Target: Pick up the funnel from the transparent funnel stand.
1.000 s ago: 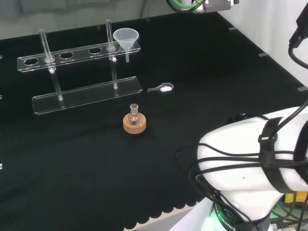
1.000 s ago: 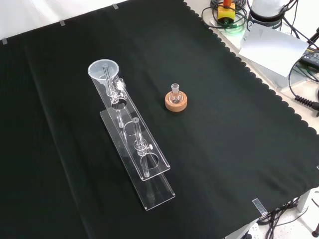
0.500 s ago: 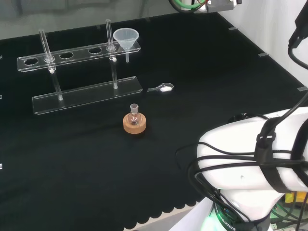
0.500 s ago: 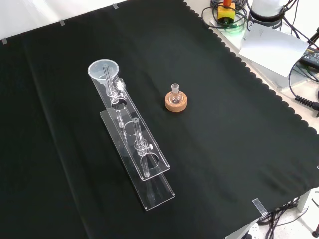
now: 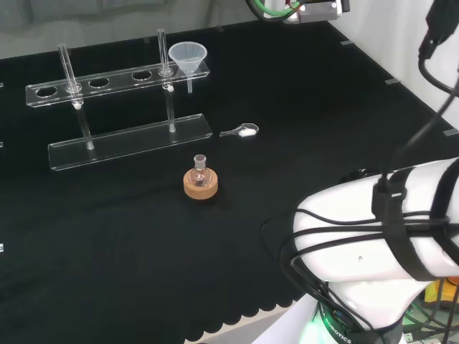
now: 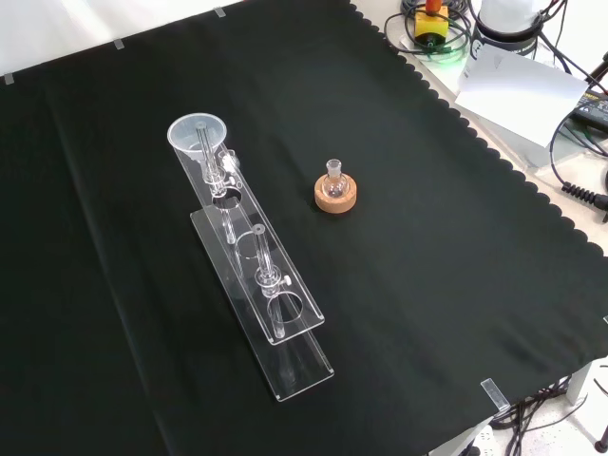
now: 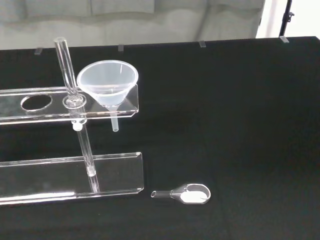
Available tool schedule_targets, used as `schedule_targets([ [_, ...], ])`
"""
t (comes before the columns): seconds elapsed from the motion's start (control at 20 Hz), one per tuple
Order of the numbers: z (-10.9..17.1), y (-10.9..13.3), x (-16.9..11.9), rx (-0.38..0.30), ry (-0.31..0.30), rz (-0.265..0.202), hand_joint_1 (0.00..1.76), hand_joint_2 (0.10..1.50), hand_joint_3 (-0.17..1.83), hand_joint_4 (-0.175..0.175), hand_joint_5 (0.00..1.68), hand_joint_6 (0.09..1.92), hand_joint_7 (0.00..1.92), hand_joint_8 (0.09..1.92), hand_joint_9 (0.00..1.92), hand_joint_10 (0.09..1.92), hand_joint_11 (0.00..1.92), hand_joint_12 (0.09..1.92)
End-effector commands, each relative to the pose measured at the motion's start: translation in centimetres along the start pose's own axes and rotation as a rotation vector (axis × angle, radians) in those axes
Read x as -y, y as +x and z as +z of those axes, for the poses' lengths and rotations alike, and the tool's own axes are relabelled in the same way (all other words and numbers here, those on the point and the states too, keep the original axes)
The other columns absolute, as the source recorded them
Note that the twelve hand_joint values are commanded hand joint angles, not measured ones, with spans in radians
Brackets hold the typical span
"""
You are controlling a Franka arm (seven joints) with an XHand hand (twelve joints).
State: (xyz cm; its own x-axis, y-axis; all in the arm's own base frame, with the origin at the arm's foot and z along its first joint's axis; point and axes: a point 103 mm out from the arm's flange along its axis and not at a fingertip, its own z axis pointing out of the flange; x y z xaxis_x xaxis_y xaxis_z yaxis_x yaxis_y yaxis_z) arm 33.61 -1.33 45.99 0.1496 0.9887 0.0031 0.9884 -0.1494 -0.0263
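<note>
I see the funnel (image 7: pixel 108 83) seated in the end hole of the transparent funnel stand (image 5: pixel 118 80), at the right end of the upper shelf in the head view, cone up and stem hanging through below the shelf. Nothing touches it. In the front view the same funnel (image 6: pixel 197 134) sits at the far end of the stand (image 6: pixel 275 313), which runs away from the camera there rather than across.

From the wrist camera I get the closest look: the funnel's stem pokes down under the shelf, and one of the stand's clear upright rods (image 7: pixel 75 112) rises just beside the funnel, through the shelf to the base plate (image 7: pixel 70 172). That view also shows a small clear scoop (image 7: pixel 184 193) with white powder in its bowl lying on the black cloth (image 7: pixel 240 125), off the corner of the base plate. The head view picks up the scoop (image 5: pixel 241 130) as well; I cannot make it out from the front.

I cannot tell how the hand's fingers are set. The wrist camera looks at the funnel from a little above, with open cloth between.

A small round flask (image 5: pixel 200 172) stands upright in a cork ring (image 5: pixel 201 186) nearer the arm's white links (image 5: pixel 373 229), well apart from the stand.
</note>
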Motion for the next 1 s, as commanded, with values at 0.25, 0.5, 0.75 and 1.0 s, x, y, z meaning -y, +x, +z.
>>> schedule_targets([
  [0.25,4.2,-2.3,-8.8,-0.058,0.058,-0.016,0.00,1.22,0.34,-0.027,0.32,0.09,0.01,0.50,0.17,0.63,0.00,1.37],
  [0.5,5.9,-2.0,-13.0,-0.080,0.090,-0.055,0.00,1.21,0.33,-0.032,0.31,0.09,0.00,0.50,0.17,0.64,0.00,1.38],
  [0.75,7.7,-1.3,-15.6,-0.074,0.128,-0.080,0.00,1.21,0.32,-0.037,0.29,0.09,0.00,0.49,0.16,0.64,0.00,1.38],
  [1.0,9.7,-0.3,-17.4,-0.065,0.165,-0.102,0.03,1.18,0.30,-0.042,0.27,0.09,0.00,0.49,0.16,0.65,0.00,1.38],
])
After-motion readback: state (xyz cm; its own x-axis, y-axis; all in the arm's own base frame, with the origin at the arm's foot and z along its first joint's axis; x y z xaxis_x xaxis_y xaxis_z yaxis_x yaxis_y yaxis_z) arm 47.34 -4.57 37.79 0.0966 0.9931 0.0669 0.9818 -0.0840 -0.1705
